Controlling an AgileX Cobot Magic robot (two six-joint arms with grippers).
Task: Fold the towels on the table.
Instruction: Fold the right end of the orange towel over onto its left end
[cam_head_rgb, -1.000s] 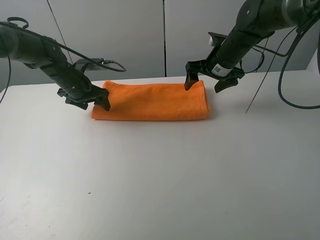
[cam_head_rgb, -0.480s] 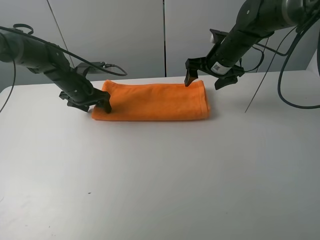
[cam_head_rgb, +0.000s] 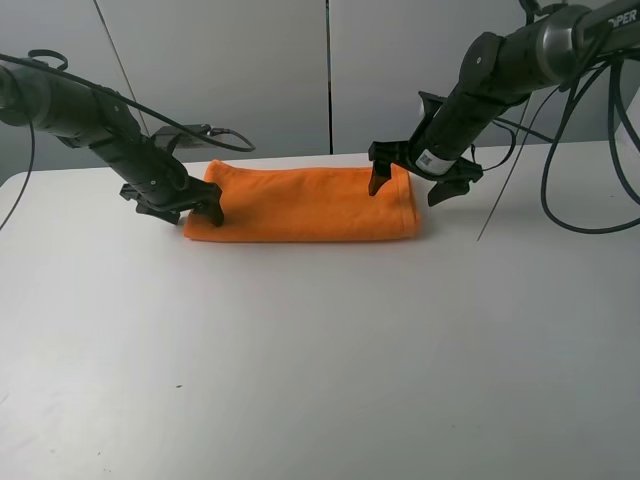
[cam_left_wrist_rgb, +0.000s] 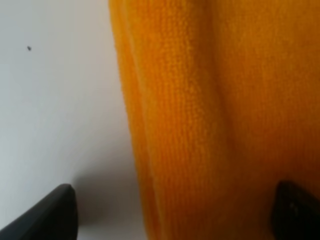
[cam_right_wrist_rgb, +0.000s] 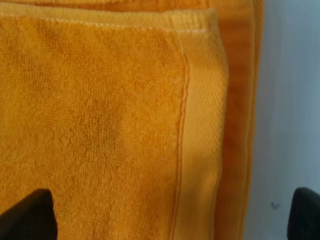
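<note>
The bright orange terry-cloth towel (cam_head_rgb: 305, 203) lies on the far half of the large plain white table (cam_head_rgb: 320, 360), a little left of the middle. It is folded into a long flat band that runs from left to right, with its layers stacked one on the other.

The black left gripper (cam_head_rgb: 180, 207) is low at the left end of the towel. Its jaws are spread wide and grasp nothing. One finger stands over the orange cloth and the other over the bare table just beside the left end, so the folded edge lies between them. I cannot tell if the fingertips touch the cloth.

The black right gripper (cam_head_rgb: 406, 192) is at the right end of the towel, near its far corner. It is also released, with the jaws wide apart and nothing between them held. One finger is above the cloth and the other is beyond the right edge, above the table. In the right wrist view a smooth woven band (cam_right_wrist_rgb: 200, 125) runs along the hem of the top layer, and a lower layer shows just beside it.
</note>
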